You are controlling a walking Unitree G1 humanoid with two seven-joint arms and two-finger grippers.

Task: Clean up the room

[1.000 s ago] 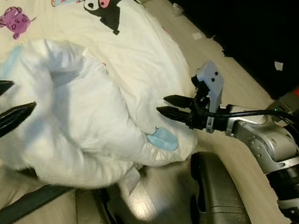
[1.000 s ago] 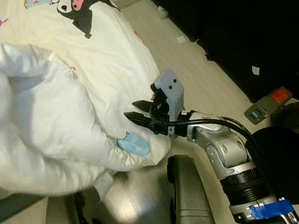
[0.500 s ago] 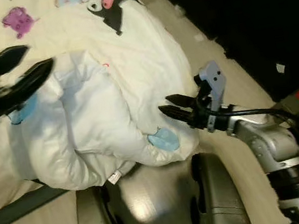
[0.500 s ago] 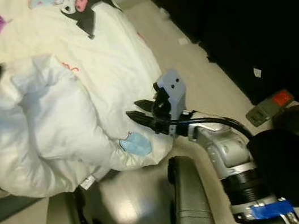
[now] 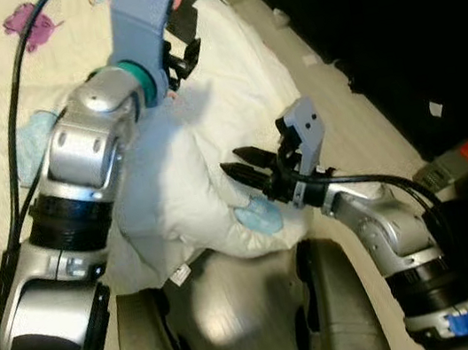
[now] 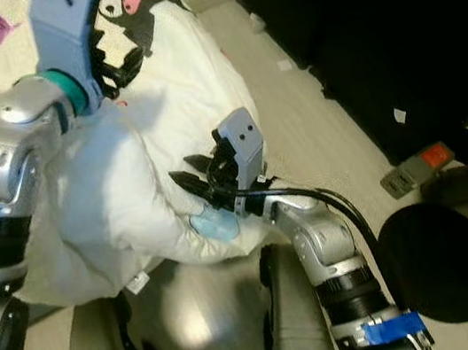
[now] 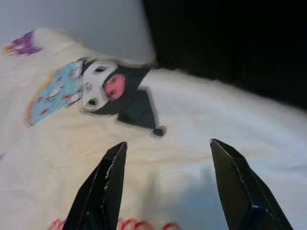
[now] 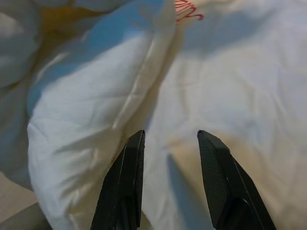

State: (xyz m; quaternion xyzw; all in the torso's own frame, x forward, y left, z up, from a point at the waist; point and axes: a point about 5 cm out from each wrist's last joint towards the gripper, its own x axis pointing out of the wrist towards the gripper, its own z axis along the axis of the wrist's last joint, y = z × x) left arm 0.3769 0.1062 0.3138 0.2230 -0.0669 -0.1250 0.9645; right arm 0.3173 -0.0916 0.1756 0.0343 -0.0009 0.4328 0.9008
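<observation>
Left gripper (image 7: 165,187) hangs spread over the white duvet (image 5: 208,125) near its black cartoon print (image 7: 127,98); right gripper (image 8: 168,187), at four o'clock, spread above folds

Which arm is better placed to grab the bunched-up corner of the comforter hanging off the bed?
Right, probably. The right gripper is open beside the comforter fold; the left gripper is open farther up the bed.

Soft matt cloth duvet (image 5: 209,134); glossy wood floor (image 5: 229,306)
</observation>
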